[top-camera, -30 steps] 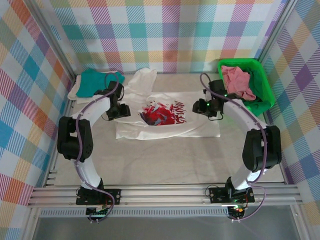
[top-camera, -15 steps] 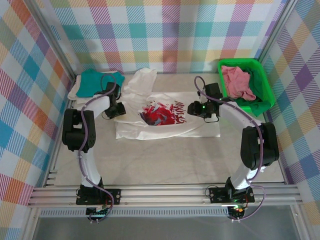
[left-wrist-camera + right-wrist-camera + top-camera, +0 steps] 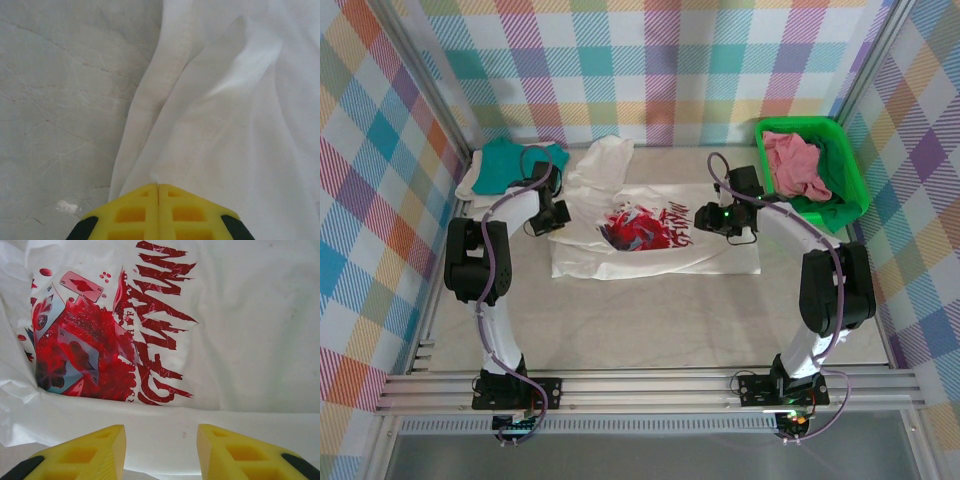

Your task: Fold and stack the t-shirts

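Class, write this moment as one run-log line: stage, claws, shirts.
stage: folding white t-shirt | left claw: shut on its edge | right claw: open above lettering | teal t-shirt: far left | pink t-shirt: in basket

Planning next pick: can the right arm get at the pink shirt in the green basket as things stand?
Probably yes. The pink shirt lies uncovered atop the open basket, close beside the right tool, which is open over the white shirt.

Open grey tabletop (image 3: 650, 320) nearside of the white printed t-shirt (image 3: 720, 255); green plastic basket (image 3: 850, 190) blocks far-right corner
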Controlling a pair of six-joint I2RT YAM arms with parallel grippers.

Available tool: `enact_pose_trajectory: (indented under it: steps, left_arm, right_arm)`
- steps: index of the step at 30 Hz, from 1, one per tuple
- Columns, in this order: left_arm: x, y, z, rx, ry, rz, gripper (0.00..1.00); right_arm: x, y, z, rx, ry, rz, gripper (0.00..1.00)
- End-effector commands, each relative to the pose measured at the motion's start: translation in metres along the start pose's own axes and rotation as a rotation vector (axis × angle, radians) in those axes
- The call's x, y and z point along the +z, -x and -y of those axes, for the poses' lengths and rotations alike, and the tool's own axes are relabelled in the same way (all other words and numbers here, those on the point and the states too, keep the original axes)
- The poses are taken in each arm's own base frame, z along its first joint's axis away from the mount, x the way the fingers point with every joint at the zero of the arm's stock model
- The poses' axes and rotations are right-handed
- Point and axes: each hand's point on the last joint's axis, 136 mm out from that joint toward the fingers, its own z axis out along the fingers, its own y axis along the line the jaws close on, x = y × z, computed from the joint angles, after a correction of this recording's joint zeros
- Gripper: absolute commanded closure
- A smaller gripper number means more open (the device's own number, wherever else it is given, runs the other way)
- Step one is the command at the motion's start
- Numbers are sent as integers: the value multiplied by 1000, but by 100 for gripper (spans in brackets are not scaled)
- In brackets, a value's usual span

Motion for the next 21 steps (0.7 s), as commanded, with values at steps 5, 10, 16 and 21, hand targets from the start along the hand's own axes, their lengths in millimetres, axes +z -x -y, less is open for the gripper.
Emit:
enact_pose_trajectory:
  steps: [5,10,16,21]
  left_arm:
    - [-45,24,27,73,5,83,100]
    - [-41,34,57,150,10,70,100]
    - [-23,46,101,269,58,62,100]
    - [-16,53,136,347,73,84,84]
  right_arm:
    - [-5,10,-9,-16,16,25,57]
    - [-6,11,-11,-20,21,33,57]
    - [-4,10,-11,-14,29,26,57]
    - [-4,8,-12,-10,38,17,57]
